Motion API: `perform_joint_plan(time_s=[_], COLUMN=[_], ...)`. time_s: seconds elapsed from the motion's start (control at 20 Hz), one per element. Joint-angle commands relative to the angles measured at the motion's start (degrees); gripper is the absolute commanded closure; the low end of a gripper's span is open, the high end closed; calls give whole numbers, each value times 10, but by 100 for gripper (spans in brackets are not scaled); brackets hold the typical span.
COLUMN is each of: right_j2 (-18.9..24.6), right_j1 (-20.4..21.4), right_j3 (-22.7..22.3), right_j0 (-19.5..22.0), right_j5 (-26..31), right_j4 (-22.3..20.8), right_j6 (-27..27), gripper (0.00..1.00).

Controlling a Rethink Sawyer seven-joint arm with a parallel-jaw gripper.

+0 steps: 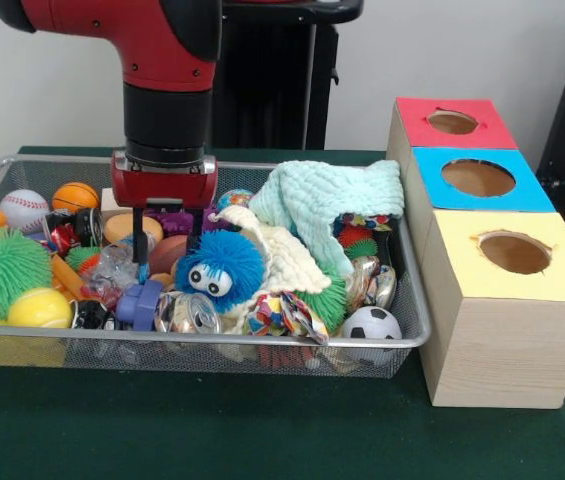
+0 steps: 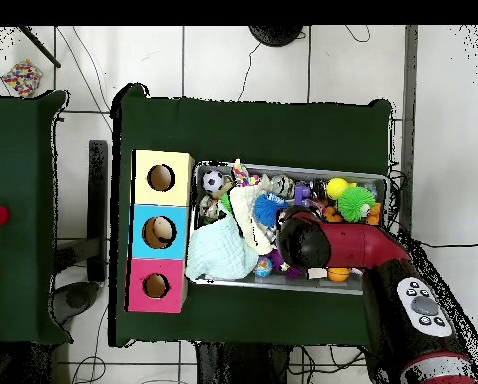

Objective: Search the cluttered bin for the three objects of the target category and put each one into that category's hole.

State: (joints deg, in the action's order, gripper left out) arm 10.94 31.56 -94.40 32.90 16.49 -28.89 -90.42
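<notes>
The wire mesh bin (image 1: 262, 341) is full of toys; in the overhead view (image 2: 313, 171) the arm covers part of it. A blue fuzzy puffball with googly eyes (image 1: 219, 267) lies on a cream cloth near the bin's middle and also shows from overhead (image 2: 269, 210). My gripper (image 1: 167, 238) hangs just left of the puffball, fingertips down among the toys, open and empty. I see no brown monkey plush. The red-surround hole (image 1: 452, 122) tops the far end of the wooden box, seen from overhead as well (image 2: 156, 286).
A mint knitted cloth (image 1: 332, 200) drapes over the bin's right part. A green spiky ball (image 1: 2, 270), yellow tennis ball (image 1: 39, 308), baseball (image 1: 24, 208), soccer ball (image 1: 371, 324) and cans (image 1: 190, 312) lie around. The blue-surround hole (image 1: 477, 177) adjoins the red one, and the yellow-surround hole (image 1: 514, 252) the blue one.
</notes>
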Motion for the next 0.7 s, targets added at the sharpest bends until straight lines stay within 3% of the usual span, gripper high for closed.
perform_joint_plan(time_s=[0.05, 0.4, 0.7], right_j2=[44, 67, 70], right_j1=[-31, 14, 0], right_j3=[-38, -77, -86], right_j0=[18, 9, 9], right_j5=[67, 109, 103], right_j4=[-5, 46, 61], right_j6=[14, -13, -19], gripper=[0, 0, 0])
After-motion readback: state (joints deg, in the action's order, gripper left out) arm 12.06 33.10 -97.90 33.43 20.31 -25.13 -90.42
